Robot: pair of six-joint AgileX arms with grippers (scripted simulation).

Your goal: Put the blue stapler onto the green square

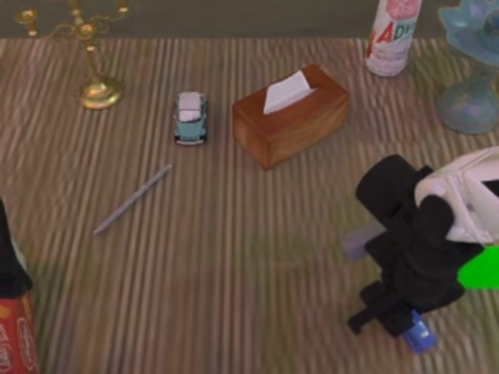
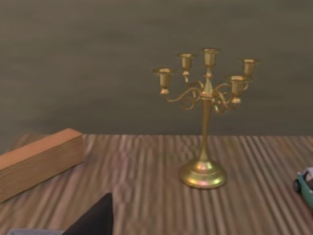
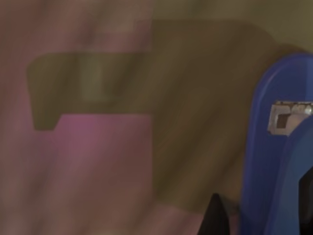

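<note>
Far left edge of the striped brown worktop [image 1: 234, 265]: my left arm sits parked, only a dark part of it showing at the top view's left border, with a red printed package [image 1: 15, 335] just below it. I cannot tell whether the left claw is apart or together.

Back left: a gold five-cup candelabra [image 1: 90, 47] stands upright on its round foot; the left wrist view shows it too [image 2: 205, 117], with a tan wooden block [image 2: 39, 159] off to one side.

Left of centre: a thin grey-lilac pen [image 1: 132, 199] lies diagonally, well apart from everything. Behind it, a small teal toy car with a pale roof [image 1: 191, 117].

Centre back: a brown wooden tissue box [image 1: 290, 115] with a white tissue sticking out.

Right back: a white spray can with red lettering [image 1: 392, 35], then a pale blue pedestal dish [image 1: 472, 78] at the corner.

Right front: my right arm reaches down, black wrist over the worktop. The right claw [image 1: 390, 315] is low at the small blue stapler [image 1: 421, 336], which pokes out beyond the black fingers. Right wrist view shows the stapler [image 3: 281, 161] close beside a dark fingertip [image 3: 215, 218]; whether the claw is clamped on it I cannot tell.

The flat bright green square [image 1: 482, 269] peeks from under the arm at the right edge, near the stapler but apart from it; the stapler lies on bare worktop.
</note>
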